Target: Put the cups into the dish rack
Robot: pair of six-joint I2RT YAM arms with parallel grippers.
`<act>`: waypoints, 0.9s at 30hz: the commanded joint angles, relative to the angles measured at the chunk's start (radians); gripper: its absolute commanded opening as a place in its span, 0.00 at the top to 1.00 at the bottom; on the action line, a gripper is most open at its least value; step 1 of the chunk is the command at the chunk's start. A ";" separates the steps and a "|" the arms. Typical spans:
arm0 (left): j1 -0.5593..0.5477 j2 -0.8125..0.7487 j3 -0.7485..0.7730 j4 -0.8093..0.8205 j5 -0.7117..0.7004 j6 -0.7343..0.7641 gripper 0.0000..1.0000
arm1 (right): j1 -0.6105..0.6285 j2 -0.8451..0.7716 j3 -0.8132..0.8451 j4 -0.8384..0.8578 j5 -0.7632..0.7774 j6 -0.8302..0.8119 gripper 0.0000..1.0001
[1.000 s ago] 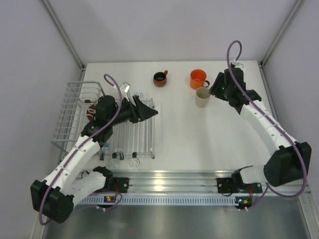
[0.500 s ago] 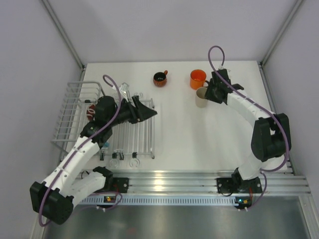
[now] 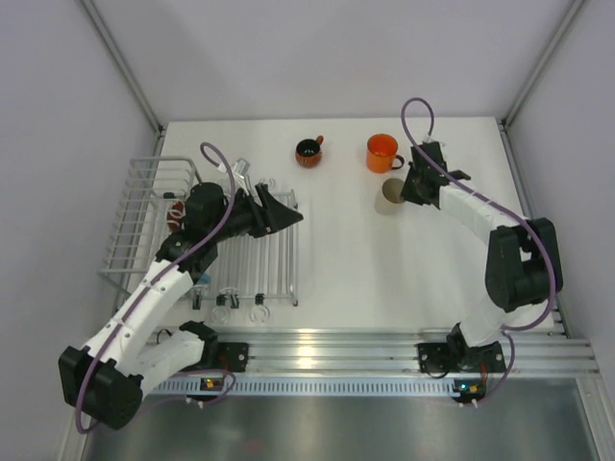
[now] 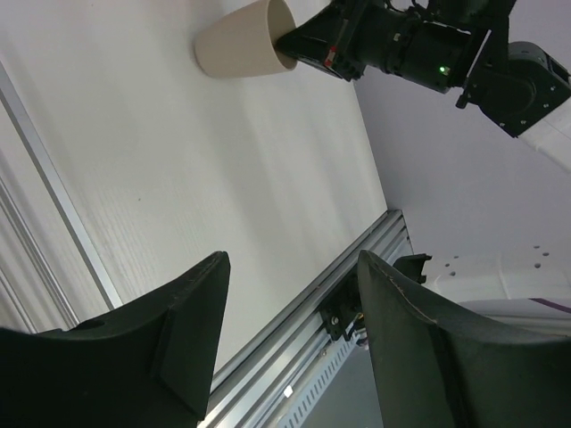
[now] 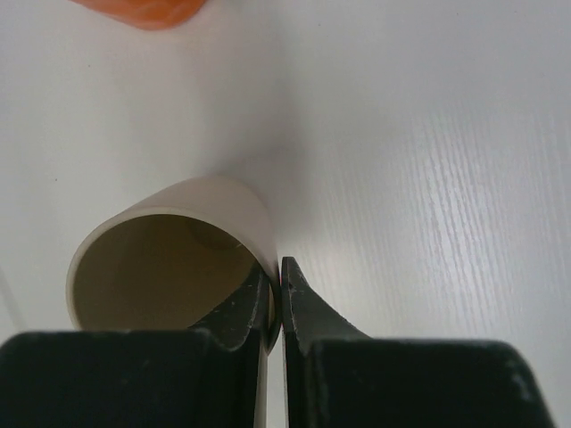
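Observation:
The cream-beige mug (image 3: 389,195) stands on the white table (image 3: 384,259) at the back right, just below the bright orange mug (image 3: 381,152). My right gripper (image 3: 397,190) is shut on the cream mug's rim (image 5: 178,227), one finger inside and one outside (image 5: 278,272). The left wrist view also shows this mug (image 4: 236,45). The small dark red mug (image 3: 308,152) stands at the back middle. My left gripper (image 3: 286,209) is open and empty (image 4: 293,267) above the low slatted part of the white wire dish rack (image 3: 135,206). A red mug (image 3: 175,213) shows in the rack's basket, mostly hidden by the left arm. The grey-blue mug is not visible.
The orange mug's edge (image 5: 147,11) lies close beyond the cream mug. An aluminium rail (image 3: 327,351) runs along the near table edge. Grey walls close in the back and both sides.
My right arm moved down to the cream mug, and its gripper closed on the rim. The left arm has hardly moved.

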 commanded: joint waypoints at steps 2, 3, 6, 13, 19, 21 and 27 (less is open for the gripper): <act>-0.002 0.003 0.046 -0.008 0.008 0.010 0.34 | -0.019 -0.196 -0.077 0.107 -0.048 0.004 1.00; -0.002 0.003 0.049 -0.008 0.008 0.007 0.34 | -0.019 -0.216 -0.091 0.115 -0.067 0.003 1.00; -0.002 0.008 0.063 -0.007 0.017 -0.005 0.32 | -0.022 -0.302 -0.131 0.138 -0.154 0.006 1.00; -0.002 0.036 0.103 0.059 0.105 -0.079 0.28 | -0.021 -0.548 -0.227 0.299 -0.391 0.073 1.00; -0.002 0.043 0.063 0.274 0.188 -0.251 0.23 | -0.019 -0.713 -0.313 0.519 -0.578 0.224 1.00; -0.002 0.046 0.052 0.340 0.191 -0.272 0.21 | -0.019 -0.732 -0.338 0.620 -0.648 0.272 1.00; -0.002 0.055 0.049 0.504 0.217 -0.347 0.12 | 0.016 -0.750 -0.390 0.751 -0.739 0.377 1.00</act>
